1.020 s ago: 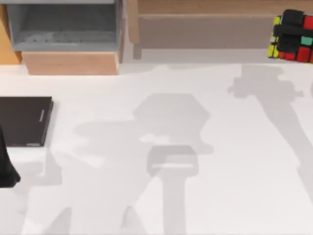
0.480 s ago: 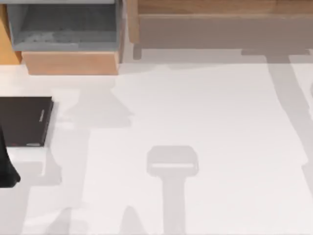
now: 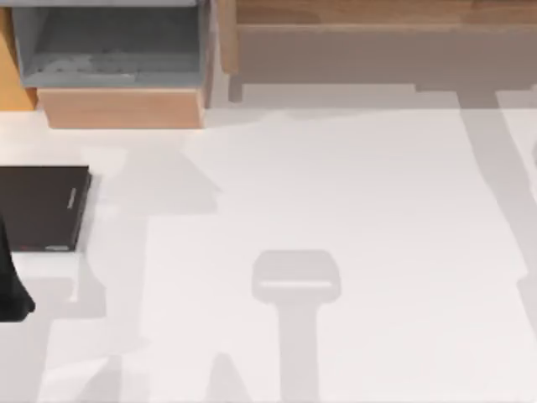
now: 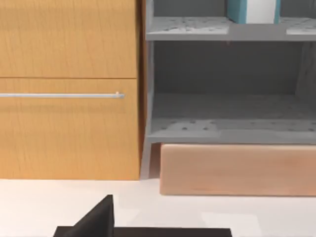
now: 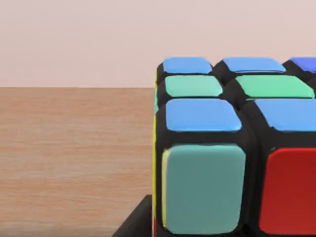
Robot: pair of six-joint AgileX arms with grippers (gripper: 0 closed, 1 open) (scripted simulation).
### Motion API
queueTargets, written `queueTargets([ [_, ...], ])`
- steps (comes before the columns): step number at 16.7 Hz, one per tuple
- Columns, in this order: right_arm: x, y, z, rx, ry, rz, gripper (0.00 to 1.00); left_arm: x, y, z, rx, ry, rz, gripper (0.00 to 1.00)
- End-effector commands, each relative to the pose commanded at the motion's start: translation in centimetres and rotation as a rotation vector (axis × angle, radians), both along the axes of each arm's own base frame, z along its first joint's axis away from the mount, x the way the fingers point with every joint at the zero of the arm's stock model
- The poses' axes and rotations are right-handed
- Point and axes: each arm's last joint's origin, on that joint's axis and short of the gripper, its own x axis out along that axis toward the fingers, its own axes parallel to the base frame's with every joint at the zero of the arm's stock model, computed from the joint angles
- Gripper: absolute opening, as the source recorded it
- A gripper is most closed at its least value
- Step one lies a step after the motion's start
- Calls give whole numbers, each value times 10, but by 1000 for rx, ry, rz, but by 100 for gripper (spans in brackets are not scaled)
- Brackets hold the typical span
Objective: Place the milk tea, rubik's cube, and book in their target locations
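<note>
Jaws of the right gripper [image 5: 228,224] look clamped on the rubik's cube [image 5: 232,163] - one dark finger [image 5: 134,221] lies against its side. A second ago the pair hung at the top view's upper right edge; now the cube sits low over a wooden top [image 5: 74,148], likely its target, so release seems next. The book [image 4: 252,10] lies flat on the white table. The left arm [image 3: 10,285] idles at the table's left edge.

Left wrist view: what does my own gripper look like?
The left gripper is plain matte black: an angular wedge, with no markings or cables visible. In the top view, the left arm is a similarly black, rounded shape at the left edge.
</note>
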Motion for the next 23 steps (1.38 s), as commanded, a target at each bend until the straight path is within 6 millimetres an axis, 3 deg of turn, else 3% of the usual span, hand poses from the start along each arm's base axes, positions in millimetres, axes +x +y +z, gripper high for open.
queueTargets([
  [4, 25, -3, 8, -14, -31, 12, 0, 0, 0, 0, 0, 0, 0, 100],
  [12, 89, -2, 3, -14, -5, -7, 0, 0, 0, 0, 0, 0, 0, 100],
  [18, 98, -1, -6, -3, 23, -14, 0, 0, 0, 0, 0, 0, 0, 100],
  [23, 98, -1, -6, -3, 23, -14, 38, 0, 0, 0, 0, 0, 0, 100],
])
